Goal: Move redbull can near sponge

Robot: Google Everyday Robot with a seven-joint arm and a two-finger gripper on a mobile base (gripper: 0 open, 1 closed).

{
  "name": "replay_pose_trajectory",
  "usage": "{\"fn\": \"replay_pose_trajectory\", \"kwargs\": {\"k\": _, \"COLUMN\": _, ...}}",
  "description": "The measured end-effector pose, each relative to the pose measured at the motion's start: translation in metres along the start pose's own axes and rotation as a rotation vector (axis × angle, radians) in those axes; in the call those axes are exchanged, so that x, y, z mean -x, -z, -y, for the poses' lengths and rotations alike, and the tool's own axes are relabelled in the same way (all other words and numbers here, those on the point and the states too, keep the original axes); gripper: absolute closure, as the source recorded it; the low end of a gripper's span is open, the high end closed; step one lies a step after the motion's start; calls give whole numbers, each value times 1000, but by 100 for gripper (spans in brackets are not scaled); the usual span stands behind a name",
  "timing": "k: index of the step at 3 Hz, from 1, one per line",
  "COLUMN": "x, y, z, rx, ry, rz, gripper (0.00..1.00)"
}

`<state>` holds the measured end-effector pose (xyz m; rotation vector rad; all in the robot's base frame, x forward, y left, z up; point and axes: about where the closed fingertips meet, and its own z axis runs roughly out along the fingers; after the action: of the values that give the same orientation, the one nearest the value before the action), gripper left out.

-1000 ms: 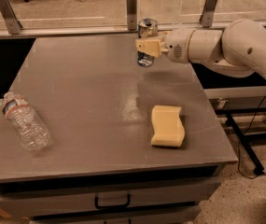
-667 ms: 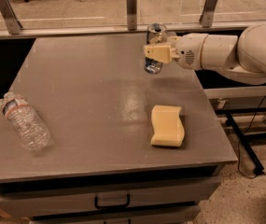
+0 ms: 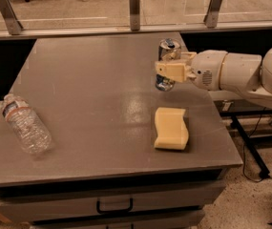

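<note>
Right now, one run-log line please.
gripper: shut on can, over table right side | sponge: on table, just in front of can, apart | bottle: lying, left

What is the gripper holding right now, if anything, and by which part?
The gripper, over the table's far right part, holds the redbull can around its middle.

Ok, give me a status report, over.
Tool shut on can, right side of table. Can tilted, behind sponge, apart from it. Bottle lies far left, out of the way.

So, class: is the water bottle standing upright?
No, the water bottle lies on its side; the hand grips the redbull can beyond the sponge.
</note>
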<state>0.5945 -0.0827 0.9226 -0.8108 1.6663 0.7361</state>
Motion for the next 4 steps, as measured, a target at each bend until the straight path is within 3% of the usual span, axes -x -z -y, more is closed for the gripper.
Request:
{"fn": "replay_pose_trajectory", "kwargs": {"k": 2, "x": -30, "y": 3, "z": -16, "rx": 14, "ry": 66, "rz": -17, "gripper": 59}}
{"fn": "replay_pose_trajectory", "kwargs": {"k": 4, "x": -43, "y": 3, "z": -4, "rx": -14, "ry": 99, "rz": -17, "gripper": 13}}
